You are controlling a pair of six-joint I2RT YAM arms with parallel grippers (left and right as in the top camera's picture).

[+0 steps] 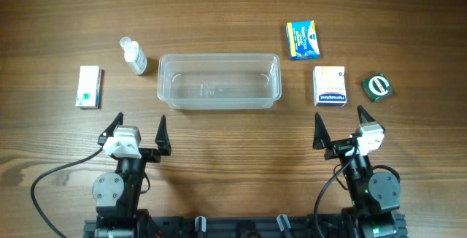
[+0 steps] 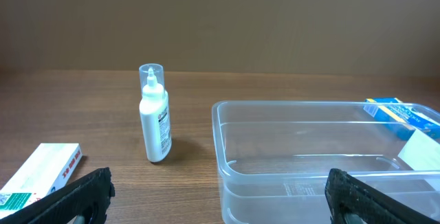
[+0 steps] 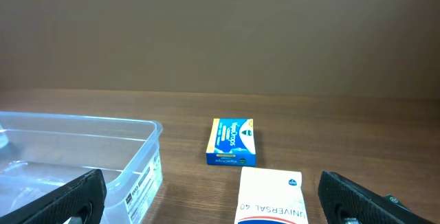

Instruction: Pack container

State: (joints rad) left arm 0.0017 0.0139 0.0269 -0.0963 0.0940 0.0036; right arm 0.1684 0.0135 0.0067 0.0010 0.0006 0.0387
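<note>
- Container (image 1: 219,56): we see it at the middle of the desk (image 1: 233,4), long side running left to right, upright, nothing in it.
- Left fingers (image 1: 161,134): spread wide and released, holding nothing. They sit on the near side of the container's left end, apart from it.
- Right fingers (image 1: 319,132): also spread wide and released, holding nothing. They sit near the container's right end, just on the near side of the white box (image 1: 329,86).
- Bottle (image 1: 133,55): white with a clear cap, just off the container's far-left corner and not touching it. In the left wrist view it stands upright.
- Green-white box (image 1: 88,87): lies flat, well to the left of the container.
- Blue box (image 1: 304,40): lies flat beyond the container's far-right corner, apart from it.
- White box: lies flat just right of the container with a gap between them, and on the near side of the blue box.
- Green packet (image 1: 378,87): dark, with a white ring on it, just right of the white box and tilted. We cannot tell what it is.
- Right wrist view: the blue box lies beyond the white box, with the container's corner to the left.
</note>
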